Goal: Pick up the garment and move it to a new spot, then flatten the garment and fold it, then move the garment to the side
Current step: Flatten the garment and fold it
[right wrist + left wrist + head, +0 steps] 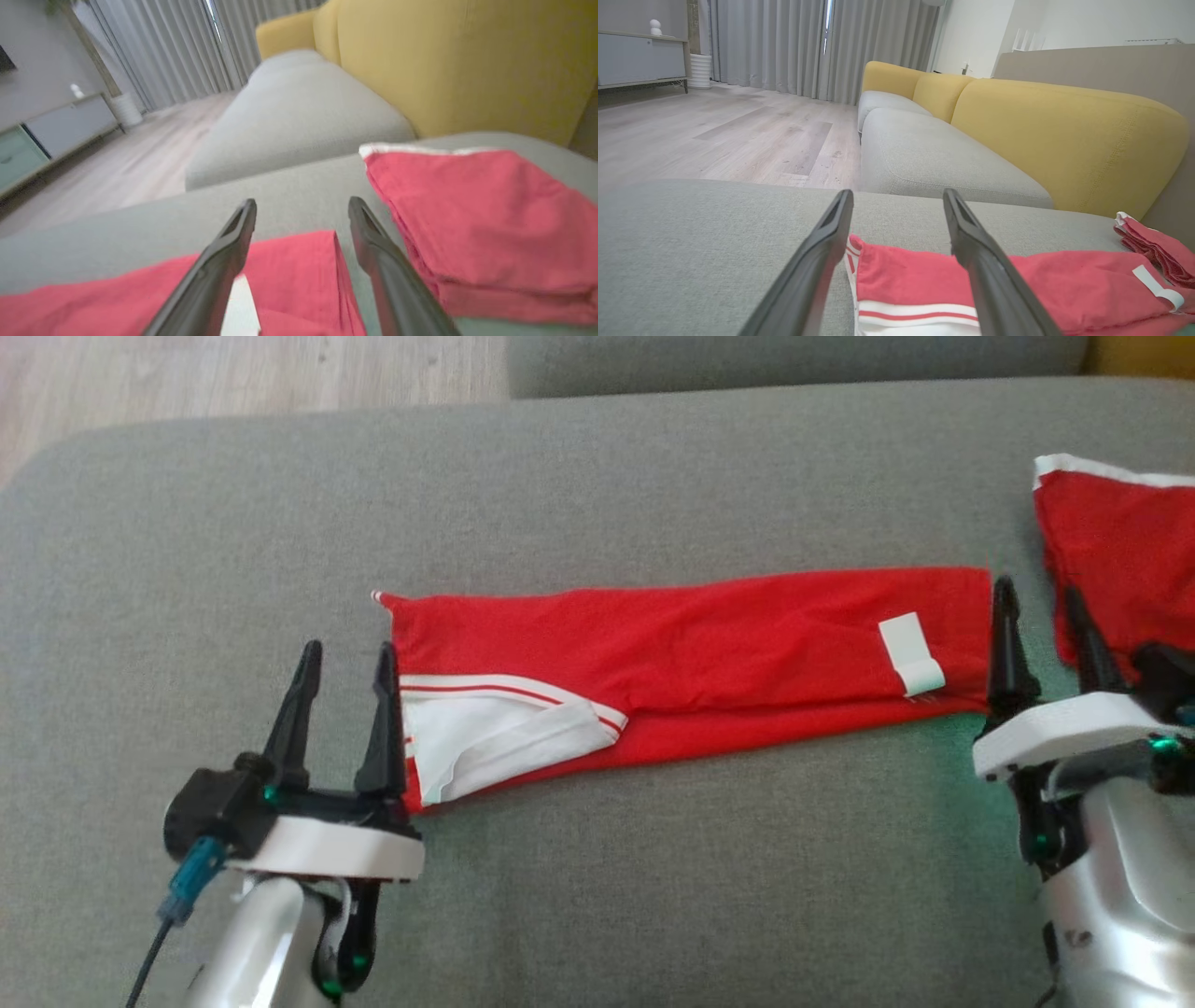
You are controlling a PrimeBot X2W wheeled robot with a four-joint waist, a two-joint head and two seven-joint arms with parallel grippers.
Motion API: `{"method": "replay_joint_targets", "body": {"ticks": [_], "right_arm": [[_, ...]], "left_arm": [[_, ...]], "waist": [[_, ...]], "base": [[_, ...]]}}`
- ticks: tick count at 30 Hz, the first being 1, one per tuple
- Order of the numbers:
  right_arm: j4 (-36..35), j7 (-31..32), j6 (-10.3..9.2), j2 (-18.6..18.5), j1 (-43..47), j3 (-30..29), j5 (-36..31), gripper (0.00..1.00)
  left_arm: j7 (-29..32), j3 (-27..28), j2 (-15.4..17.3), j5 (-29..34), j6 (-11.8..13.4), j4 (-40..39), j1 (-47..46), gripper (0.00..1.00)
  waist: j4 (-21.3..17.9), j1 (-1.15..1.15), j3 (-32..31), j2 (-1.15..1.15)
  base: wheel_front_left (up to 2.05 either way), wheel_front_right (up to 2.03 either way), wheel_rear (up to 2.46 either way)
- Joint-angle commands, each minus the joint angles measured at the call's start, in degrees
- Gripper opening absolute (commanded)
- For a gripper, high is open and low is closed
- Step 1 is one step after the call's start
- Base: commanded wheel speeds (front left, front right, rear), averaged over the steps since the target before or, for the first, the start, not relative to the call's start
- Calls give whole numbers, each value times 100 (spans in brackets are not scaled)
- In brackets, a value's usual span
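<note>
Garment (709,644), long red strip, white label (912,653) illegible, between wide left hand (349,651) and wide right hand (1038,588)

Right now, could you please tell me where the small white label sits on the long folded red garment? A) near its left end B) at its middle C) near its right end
C: the small white label lies near the right end of the long folded red garment, beside the right gripper.

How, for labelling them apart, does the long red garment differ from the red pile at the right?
The long red garment lies flat as a wide strip; the red pile is a compact folded stack. The garment shows a white striped panel and a white tag; the pile shows a white edge. Both are red.
</note>
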Motion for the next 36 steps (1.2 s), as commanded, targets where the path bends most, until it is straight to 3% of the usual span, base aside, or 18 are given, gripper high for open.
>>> {"method": "replay_joint_targets", "body": {"ticks": [1, 9, 14, 17, 19, 24, 31, 36], "right_arm": [[-100, 43, 21, 49, -199, 87, -116, 100], [935, 439, 21, 433, -543, -1085, -1202, 100], [1413, 559, 21, 512, -696, -1284, -1491, 100], [1706, 654, 21, 521, -815, -1243, -1312, 100], [1848, 657, 21, 522, -886, -1117, -1180, 0], [1842, 472, 21, 514, -1019, -1231, -1168, 0], [1550, 203, 21, 50, -1170, -2079, -1443, 0], [1350, 164, 21, 38, -1270, -2345, -1591, 0]], "left_arm": [[-29, 269, 51, 53, -17, -146, -292, 100], [-29, 329, -149, 265, -262, 55, -499, 100], [-29, 414, -220, 353, -348, 150, -576, 100], [-29, 483, -241, 393, -384, 183, -603, 100], [-29, 535, -249, 416, -402, 198, -606, 100], [-29, 638, -271, 484, -432, 233, -607, 100], [-29, 707, -316, 545, -477, 239, -584, 100], [-29, 748, -340, 568, -504, 257, -534, 100]], "waist": [[37, 0, 84, 0], [171, 0, 401, 0], [204, 0, 476, 0], [200, 0, 491, 0], [178, 0, 487, 0], [100, 0, 455, 0], [36, 0, 383, 0], [11, 0, 276, 0]], "base": [[0, 0, 0], [0, 0, 0], [0, 0, 0], [0, 0, 0], [0, 0, 0], [0, 0, 0], [0, 0, 0], [0, 0, 0]]}}
